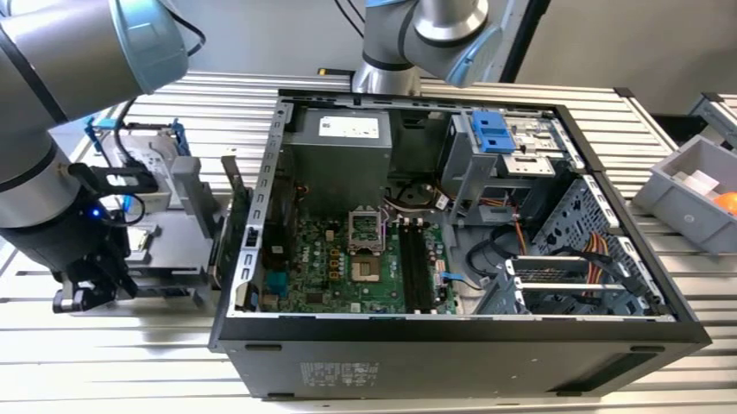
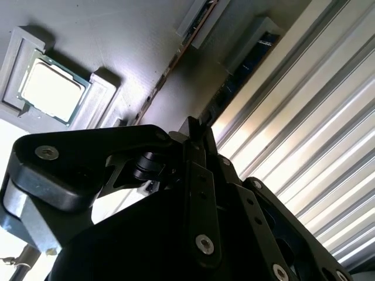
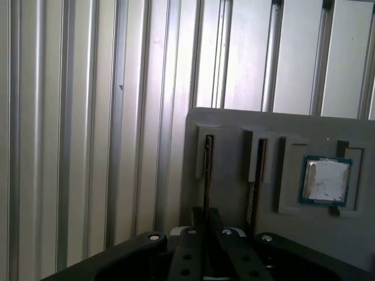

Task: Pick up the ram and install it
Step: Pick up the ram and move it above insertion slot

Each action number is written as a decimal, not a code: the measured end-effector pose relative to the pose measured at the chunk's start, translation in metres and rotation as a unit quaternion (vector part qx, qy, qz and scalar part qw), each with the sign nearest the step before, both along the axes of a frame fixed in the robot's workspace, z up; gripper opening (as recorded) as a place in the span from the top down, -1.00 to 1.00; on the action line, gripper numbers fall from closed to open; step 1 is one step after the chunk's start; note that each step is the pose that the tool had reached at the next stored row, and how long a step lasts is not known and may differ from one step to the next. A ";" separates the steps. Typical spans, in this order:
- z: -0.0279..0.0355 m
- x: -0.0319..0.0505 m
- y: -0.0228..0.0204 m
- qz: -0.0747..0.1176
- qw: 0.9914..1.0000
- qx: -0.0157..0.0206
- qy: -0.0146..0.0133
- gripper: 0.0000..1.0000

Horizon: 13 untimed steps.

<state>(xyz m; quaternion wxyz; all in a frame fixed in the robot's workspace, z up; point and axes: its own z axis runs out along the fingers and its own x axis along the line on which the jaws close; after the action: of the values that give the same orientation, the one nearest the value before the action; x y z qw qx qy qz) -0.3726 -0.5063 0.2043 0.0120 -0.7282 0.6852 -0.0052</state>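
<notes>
The ram (image 3: 208,170) is a thin dark stick standing on edge in the slot of the grey holder (image 3: 234,126) nearest the holder's edge. In the second wrist view the ram (image 2: 240,79) looks bluish. My gripper (image 3: 205,215) has one finger on each side of the stick's near end, closed tight against it. In the second wrist view the gripper (image 2: 198,126) shows its tips pressed together. In the exterior view the gripper (image 1: 86,297) hangs low over the holder (image 1: 173,237), to the left of the open computer case (image 1: 461,336). The long memory slots (image 1: 417,263) lie on the green board inside the case.
A second stick (image 3: 258,175) stands in the neighbouring slot, with a square processor chip (image 3: 326,180) beyond it. A hard drive in a blue frame (image 1: 155,168) stands behind the holder. A grey bin (image 1: 696,194) sits at the exterior view's right. The table is ribbed aluminium (image 3: 70,117).
</notes>
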 end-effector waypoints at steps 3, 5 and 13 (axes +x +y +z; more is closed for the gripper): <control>0.0021 0.0000 0.0000 0.000 1.000 0.000 0.000 1.00; 0.0035 0.0000 0.0000 0.000 1.000 0.000 0.000 1.00; 0.0105 0.0000 0.0000 0.000 1.000 0.000 0.000 1.00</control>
<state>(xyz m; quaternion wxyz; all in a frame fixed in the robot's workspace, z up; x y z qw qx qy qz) -0.3726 -0.5063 0.2148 0.0120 -0.7281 0.6853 -0.0052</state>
